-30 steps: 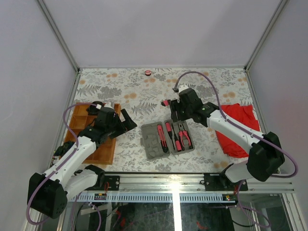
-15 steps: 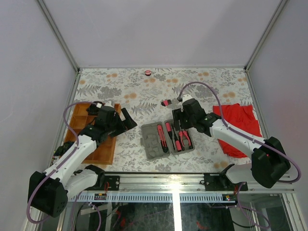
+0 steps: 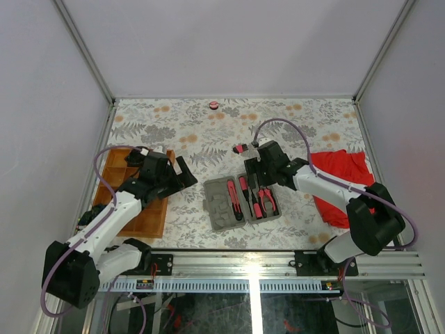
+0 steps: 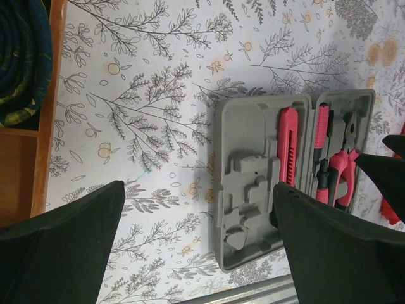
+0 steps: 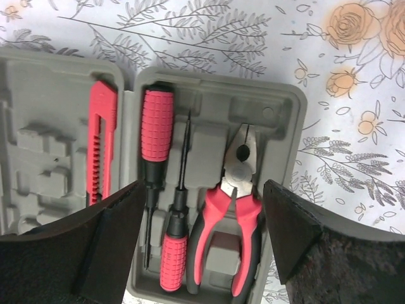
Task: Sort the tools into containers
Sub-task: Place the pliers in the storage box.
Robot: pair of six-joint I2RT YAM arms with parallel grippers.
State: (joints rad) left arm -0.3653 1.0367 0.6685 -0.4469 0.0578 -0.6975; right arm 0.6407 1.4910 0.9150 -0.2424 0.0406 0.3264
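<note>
At nine o'clock sits the orange-brown wooden divided tray (image 3: 147, 221), with the left gripper (image 3: 182, 172) just beside it, spread wide and empty. The central grey plastic hinged case (image 3: 222, 205) holds red-handled pliers (image 5: 231, 209). The right gripper (image 3: 254, 168) hovers above, jaws apart and released. Judged next: reach the small pink-and-black tool (image 3: 240, 148) at the case's twelve o'clock
</note>
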